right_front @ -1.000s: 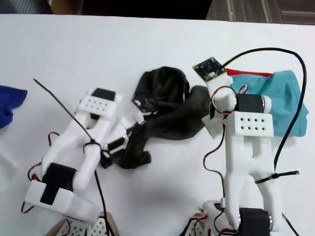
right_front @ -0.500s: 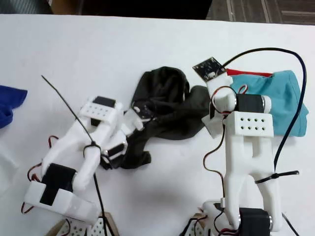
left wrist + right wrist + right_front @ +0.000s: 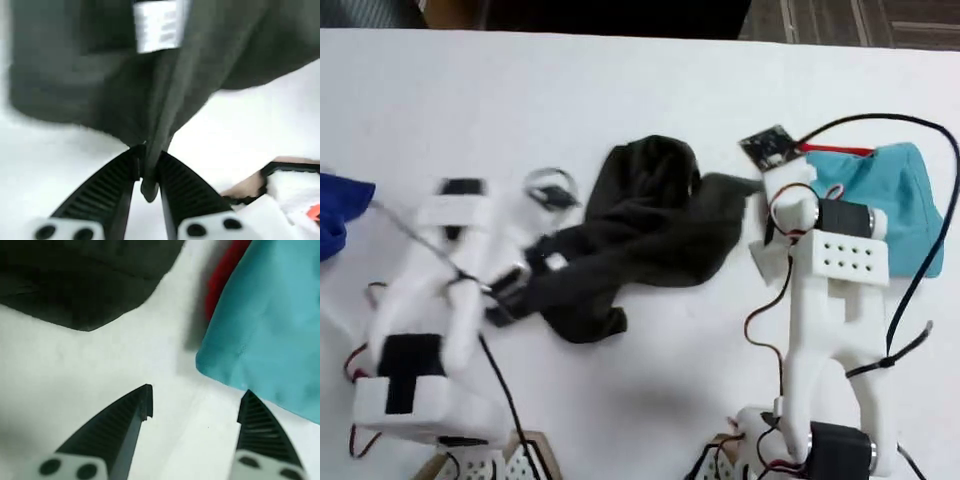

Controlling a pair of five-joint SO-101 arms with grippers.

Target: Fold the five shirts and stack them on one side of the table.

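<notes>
While my left gripper (image 3: 148, 175) pinches a fold of the black shirt (image 3: 650, 220) tight, the shirt lies bunched up in the middle of the table (image 3: 470, 90). My right gripper (image 3: 195, 405) hangs with its fingers wide apart and holds nothing. It is over bare table, between the black shirt and the teal shirt (image 3: 885, 180). I see the teal shirt near the right edge, lying on a red shirt (image 3: 225, 270). A blue shirt (image 3: 335, 210) lies at the left edge.
</notes>
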